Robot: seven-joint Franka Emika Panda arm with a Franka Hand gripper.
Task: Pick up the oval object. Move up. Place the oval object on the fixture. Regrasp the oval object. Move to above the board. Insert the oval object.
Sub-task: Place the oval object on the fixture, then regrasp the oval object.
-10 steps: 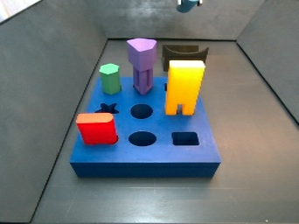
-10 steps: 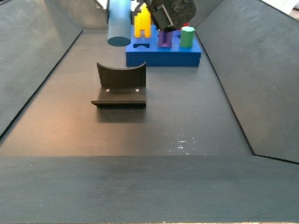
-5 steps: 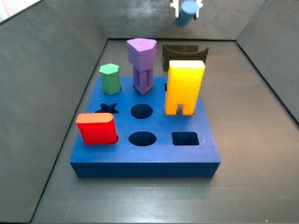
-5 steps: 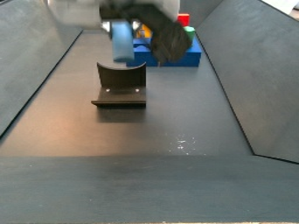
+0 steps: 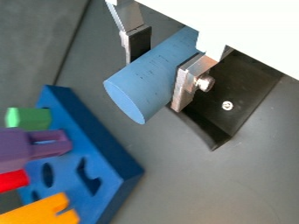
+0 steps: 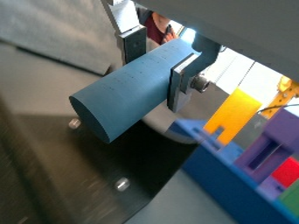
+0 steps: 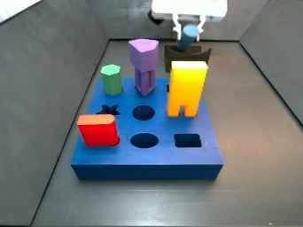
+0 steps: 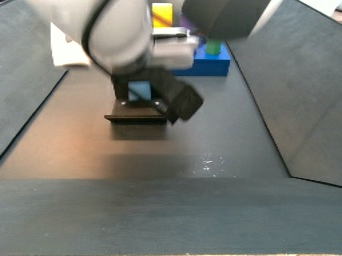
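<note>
The gripper (image 5: pixel 158 59), lowered within the last second from high above the desk, is seen just over the fixture (image 5: pixel 239 96) behind the board (image 7: pixel 148 151), its fingers (image 6: pixel 184 77) clamped on the oval object (image 6: pixel 122 92), carried at a tilt. By the look of it, the placing step is nearly done, with release and regrasp to come.

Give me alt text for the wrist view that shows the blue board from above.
The gripper holds the grey-blue oval object tilted between its fingers, above the dark fixture. Beside it on the grey floor stands the board, with purple, green, red and yellow pieces at the picture's edge.
</note>
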